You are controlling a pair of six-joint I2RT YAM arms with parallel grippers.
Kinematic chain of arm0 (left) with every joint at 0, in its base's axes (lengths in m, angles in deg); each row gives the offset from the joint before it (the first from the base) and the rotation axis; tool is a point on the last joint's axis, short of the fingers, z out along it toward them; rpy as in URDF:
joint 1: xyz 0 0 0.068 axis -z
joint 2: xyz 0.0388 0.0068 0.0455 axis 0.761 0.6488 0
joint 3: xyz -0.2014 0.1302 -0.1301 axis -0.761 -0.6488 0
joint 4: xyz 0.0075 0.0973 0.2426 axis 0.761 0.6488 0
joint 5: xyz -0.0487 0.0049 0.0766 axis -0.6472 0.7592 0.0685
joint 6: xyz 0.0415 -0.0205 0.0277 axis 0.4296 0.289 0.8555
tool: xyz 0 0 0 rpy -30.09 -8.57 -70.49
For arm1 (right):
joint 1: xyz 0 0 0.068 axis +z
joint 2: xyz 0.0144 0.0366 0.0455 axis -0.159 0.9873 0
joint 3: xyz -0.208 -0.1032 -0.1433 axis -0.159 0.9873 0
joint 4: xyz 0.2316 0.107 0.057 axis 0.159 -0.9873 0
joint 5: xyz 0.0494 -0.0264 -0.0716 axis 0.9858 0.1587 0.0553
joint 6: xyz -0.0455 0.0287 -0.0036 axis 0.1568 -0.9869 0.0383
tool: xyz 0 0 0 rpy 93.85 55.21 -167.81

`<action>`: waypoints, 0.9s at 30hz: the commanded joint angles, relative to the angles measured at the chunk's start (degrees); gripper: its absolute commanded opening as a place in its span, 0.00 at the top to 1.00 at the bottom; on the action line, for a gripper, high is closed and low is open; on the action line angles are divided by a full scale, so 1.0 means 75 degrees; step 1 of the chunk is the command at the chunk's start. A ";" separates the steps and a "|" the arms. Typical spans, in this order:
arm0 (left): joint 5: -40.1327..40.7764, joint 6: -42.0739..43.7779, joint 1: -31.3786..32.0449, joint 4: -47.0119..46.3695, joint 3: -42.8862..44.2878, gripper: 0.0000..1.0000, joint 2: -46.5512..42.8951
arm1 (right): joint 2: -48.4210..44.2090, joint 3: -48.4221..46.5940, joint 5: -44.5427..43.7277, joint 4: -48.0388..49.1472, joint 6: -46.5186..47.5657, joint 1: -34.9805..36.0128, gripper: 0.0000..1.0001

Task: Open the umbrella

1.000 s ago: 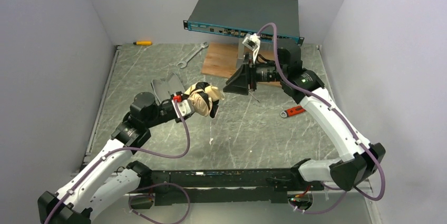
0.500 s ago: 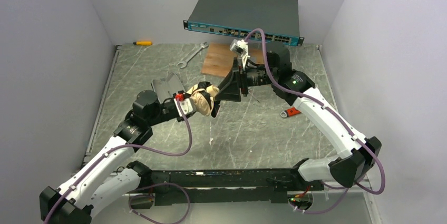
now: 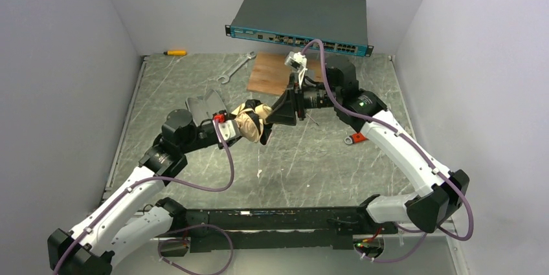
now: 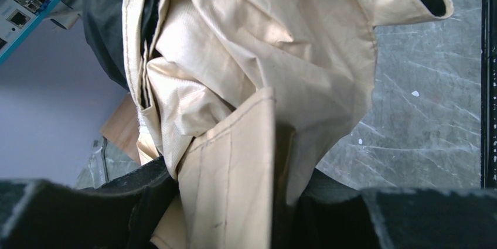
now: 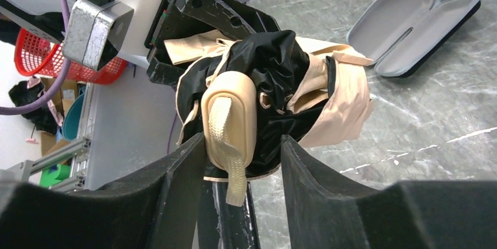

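Left gripper (image 3: 241, 126) clamped, right gripper (image 3: 272, 118) half open, facing each other closely

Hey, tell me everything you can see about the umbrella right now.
The umbrella is folded, a loose bunch of crumpled cream-beige fabric with black lining showing. A cream handle with a flat woven strap juts from one end. It is held above the table: the left claw is shut on the fabric end, and the right claw stands open on either side of the handle.

A robotics lab cell: white partition walls (image 3: 65, 61) around a marbled table (image 3: 304, 158) with wrench (image 3: 235, 68), screwdriver (image 3: 175, 52), network switch (image 3: 298, 13).
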 commanded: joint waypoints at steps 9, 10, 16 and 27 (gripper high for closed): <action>0.0038 0.0055 0.0411 -0.0490 0.0767 1.00 0.0357 | 0.0063 -0.0249 0.0128 0.0198 0.0492 0.0298 0.61; 0.0061 0.0041 0.0410 -0.0469 0.0757 1.00 0.0359 | 0.0081 -0.0269 0.0123 0.0148 0.0573 0.0300 0.74; -0.0203 0.0032 -0.0054 0.0146 0.0259 1.00 0.0021 | -0.0056 -0.0541 0.0225 -0.0519 0.1101 -0.0413 1.00; -0.0903 0.1791 -0.1213 0.1498 -0.1345 1.00 -0.0890 | -0.0431 -0.1039 0.1019 -0.1409 0.1799 -0.1677 1.00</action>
